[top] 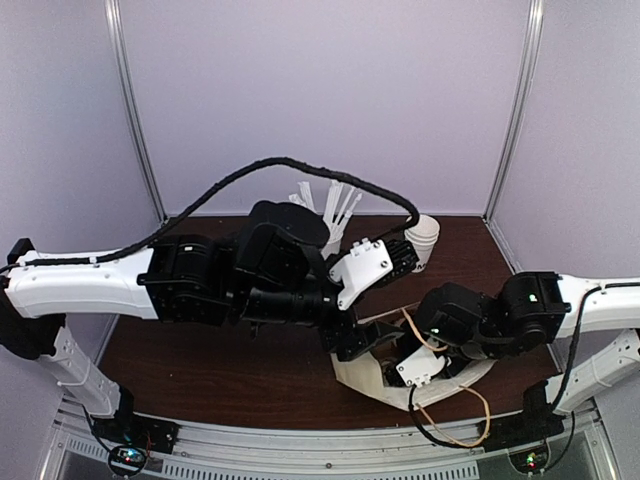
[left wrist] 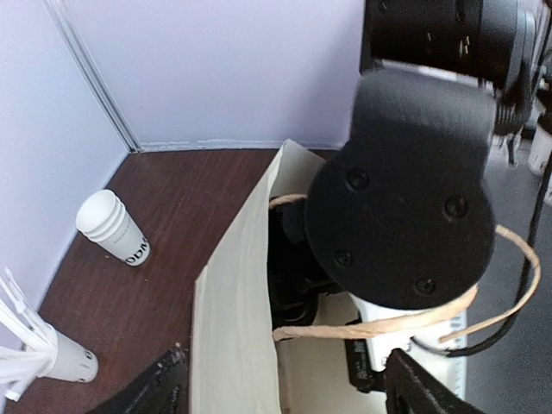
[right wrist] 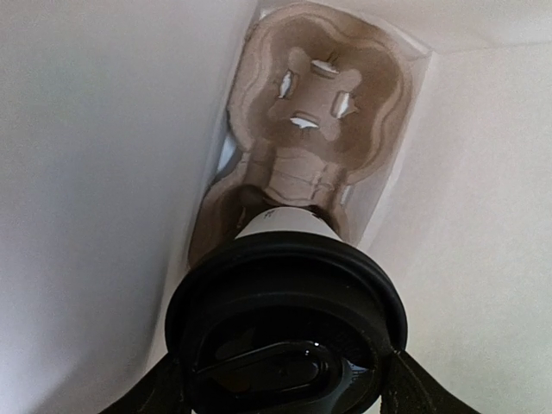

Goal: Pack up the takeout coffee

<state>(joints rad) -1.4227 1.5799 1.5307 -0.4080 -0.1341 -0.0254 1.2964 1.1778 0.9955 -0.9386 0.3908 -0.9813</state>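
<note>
The takeout coffee point(right wrist: 285, 226), a white cup under a black lid point(right wrist: 276, 285), sits inside the cream paper bag point(top: 365, 385). Its base is at a brown cardboard cup carrier point(right wrist: 315, 138) on the bag's floor. My right gripper point(right wrist: 285, 384) reaches down into the bag and is shut on the cup, with a finger against each side of the lid. My left gripper point(left wrist: 285, 375) is open at the bag's left rim. The bag wall point(left wrist: 233, 319) stands loose between its fingers. From above, the left gripper point(top: 355, 342) sits beside the right wrist.
A stack of lidless white cups point(top: 425, 240) stands at the back right. A white cup full of straws point(top: 325, 215) stands behind the left arm. One of the bag's twine handles point(left wrist: 509, 276) loops around the right wrist. Walls close the back and sides.
</note>
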